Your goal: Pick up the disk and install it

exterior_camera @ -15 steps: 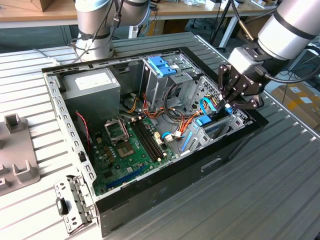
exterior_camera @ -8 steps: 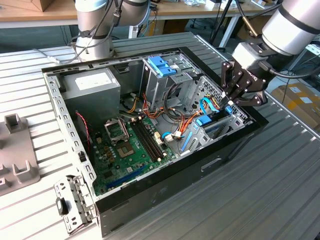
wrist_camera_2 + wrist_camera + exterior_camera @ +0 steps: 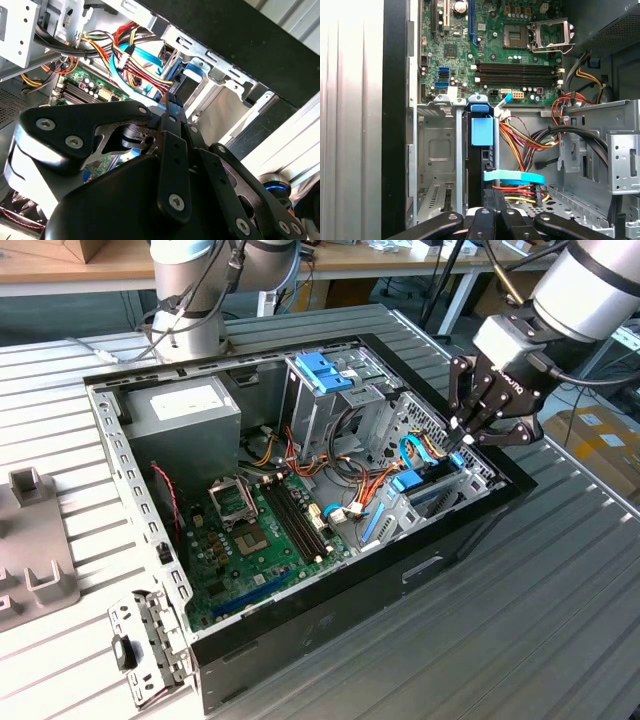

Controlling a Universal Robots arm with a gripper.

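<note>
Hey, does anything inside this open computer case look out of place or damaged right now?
Nothing looks damaged. The disk stands on edge in the bay of the case, seemingly seated. The gripper hovers just above it. Loose cables bunch beside it, untidy but not in its slot.

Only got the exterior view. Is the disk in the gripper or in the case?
Observer: In the case. In the first wrist view the disk stands on edge in a bay slot, with its blue carrier facing the camera.
Operator: Gripper state?
Observer: In the second wrist view the gripper is shut, fingertips together with nothing between them.
Operator: Cables near the slot?
Observer: A flat blue cable crosses beside the disk's end nearer the gripper.
</note>
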